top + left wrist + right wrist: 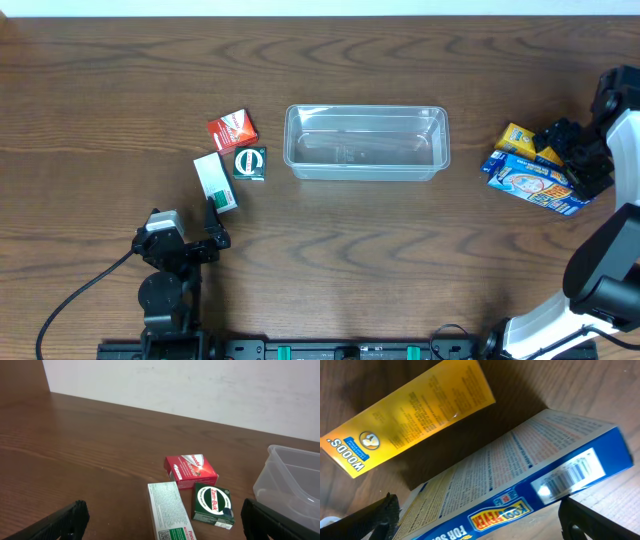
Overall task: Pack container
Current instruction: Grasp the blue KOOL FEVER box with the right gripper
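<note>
The clear plastic container (365, 142) lies empty mid-table; its corner shows in the left wrist view (292, 477). A red box (232, 129), a green Zam-Buk box (249, 163) and a white box (215, 182) lie left of it; they show again in the left wrist view (191, 471) (214, 505) (169, 512). My left gripper (212, 225) is open, just short of the white box. At the right lie a yellow box (524, 137) and a blue box (537, 183). My right gripper (578, 160) is open, its fingers either side of the blue box (520, 490).
The yellow Woods box (407, 415) lies close beside the blue box. A black cable (75, 295) runs from the left arm's wrist across the front left of the table. A white wall (200, 385) stands behind the table.
</note>
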`<state>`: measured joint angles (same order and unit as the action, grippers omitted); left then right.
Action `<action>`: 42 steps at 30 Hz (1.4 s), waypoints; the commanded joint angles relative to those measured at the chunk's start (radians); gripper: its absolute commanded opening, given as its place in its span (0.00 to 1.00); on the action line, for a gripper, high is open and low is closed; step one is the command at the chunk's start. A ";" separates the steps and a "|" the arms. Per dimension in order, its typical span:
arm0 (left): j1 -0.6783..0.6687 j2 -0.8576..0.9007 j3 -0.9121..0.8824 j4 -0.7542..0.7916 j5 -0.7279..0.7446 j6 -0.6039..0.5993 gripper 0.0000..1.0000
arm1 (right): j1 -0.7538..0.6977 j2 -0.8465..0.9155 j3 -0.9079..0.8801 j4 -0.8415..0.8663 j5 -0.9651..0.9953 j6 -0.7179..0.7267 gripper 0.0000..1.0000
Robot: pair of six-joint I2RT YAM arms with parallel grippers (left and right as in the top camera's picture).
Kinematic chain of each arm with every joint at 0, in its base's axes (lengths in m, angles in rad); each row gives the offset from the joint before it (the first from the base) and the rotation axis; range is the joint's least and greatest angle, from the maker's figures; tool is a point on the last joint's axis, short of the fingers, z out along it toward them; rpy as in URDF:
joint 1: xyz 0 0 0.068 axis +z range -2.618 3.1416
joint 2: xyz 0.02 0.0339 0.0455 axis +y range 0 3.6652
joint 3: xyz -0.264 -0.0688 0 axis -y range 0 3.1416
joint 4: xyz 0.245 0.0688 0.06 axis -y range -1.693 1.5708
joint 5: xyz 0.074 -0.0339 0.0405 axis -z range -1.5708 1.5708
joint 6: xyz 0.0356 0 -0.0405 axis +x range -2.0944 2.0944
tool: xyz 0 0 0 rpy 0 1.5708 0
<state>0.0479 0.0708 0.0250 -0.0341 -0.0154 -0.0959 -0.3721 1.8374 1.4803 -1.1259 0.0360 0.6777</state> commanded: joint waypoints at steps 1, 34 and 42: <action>0.003 -0.001 -0.021 -0.035 -0.030 0.013 0.98 | 0.020 -0.002 0.000 0.009 0.001 0.017 0.99; 0.003 -0.001 -0.021 -0.035 -0.030 0.014 0.98 | 0.052 -0.003 -0.245 0.179 0.034 -0.122 0.12; 0.003 -0.001 -0.021 -0.035 -0.030 0.013 0.98 | 0.052 -0.029 -0.150 0.072 0.034 -0.196 0.15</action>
<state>0.0479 0.0708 0.0250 -0.0341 -0.0154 -0.0959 -0.3286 1.8370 1.2671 -1.0317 0.0700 0.5407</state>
